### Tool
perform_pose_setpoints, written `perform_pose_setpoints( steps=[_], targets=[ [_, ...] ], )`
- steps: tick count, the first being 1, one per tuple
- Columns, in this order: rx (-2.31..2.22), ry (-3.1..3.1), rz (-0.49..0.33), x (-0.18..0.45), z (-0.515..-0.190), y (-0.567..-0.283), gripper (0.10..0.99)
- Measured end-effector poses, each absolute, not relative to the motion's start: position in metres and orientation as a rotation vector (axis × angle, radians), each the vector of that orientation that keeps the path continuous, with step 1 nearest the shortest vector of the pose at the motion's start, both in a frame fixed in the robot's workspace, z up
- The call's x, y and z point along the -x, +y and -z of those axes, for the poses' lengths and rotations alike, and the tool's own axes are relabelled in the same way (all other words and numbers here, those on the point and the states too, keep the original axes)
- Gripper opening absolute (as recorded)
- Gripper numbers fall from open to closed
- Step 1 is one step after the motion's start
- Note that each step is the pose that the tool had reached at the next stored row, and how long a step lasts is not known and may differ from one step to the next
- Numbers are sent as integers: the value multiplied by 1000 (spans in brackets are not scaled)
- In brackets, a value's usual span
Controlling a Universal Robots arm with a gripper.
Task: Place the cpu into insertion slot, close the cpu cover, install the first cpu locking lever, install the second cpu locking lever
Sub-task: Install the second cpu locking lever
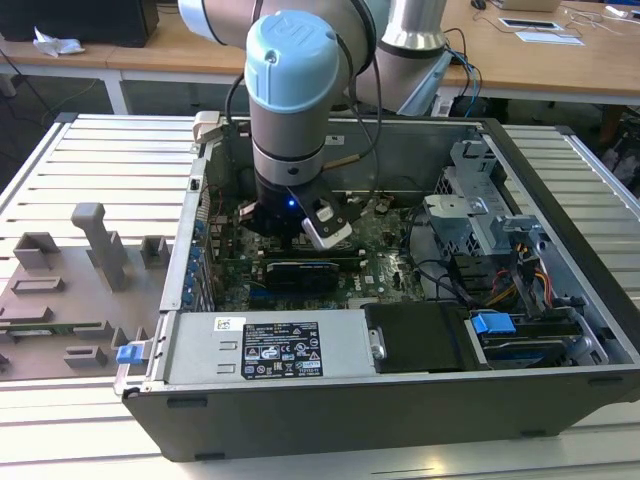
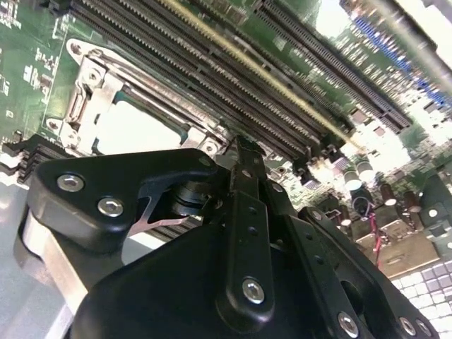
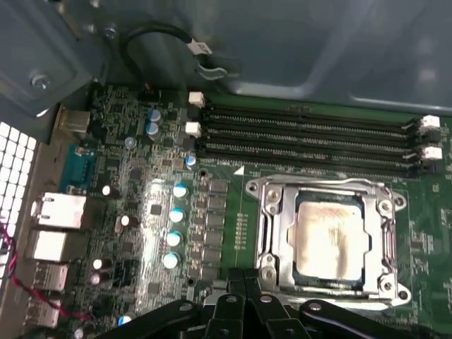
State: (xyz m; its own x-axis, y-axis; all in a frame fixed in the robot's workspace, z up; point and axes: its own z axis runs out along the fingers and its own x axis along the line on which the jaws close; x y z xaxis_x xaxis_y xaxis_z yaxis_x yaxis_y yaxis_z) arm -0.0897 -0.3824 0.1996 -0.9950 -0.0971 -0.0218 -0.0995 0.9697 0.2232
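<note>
The first wrist view is showing the cpu [image 3: 328,239] sitting pale and silvery in the insertion slot [image 3: 265,205], cover frame [image 3: 387,244] down around it; the gripper [image 3: 244,279] is looking pinched together, holding nothing.

One cpu [image 3: 328,241], seemingly four memory slots [image 3: 311,138]

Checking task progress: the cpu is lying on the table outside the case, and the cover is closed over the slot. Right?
Not quite. The cpu already sits in the insertion slot on the motherboard, as the first wrist view shows. The cpu cover is indeed down around it.
</note>
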Motion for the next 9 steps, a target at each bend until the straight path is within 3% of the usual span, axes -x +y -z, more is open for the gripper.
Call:
perform_pose_setpoints(
  steps=[9],
  targets=[
    [163,3102,-380,90,-199,-381,106]
  ],
)
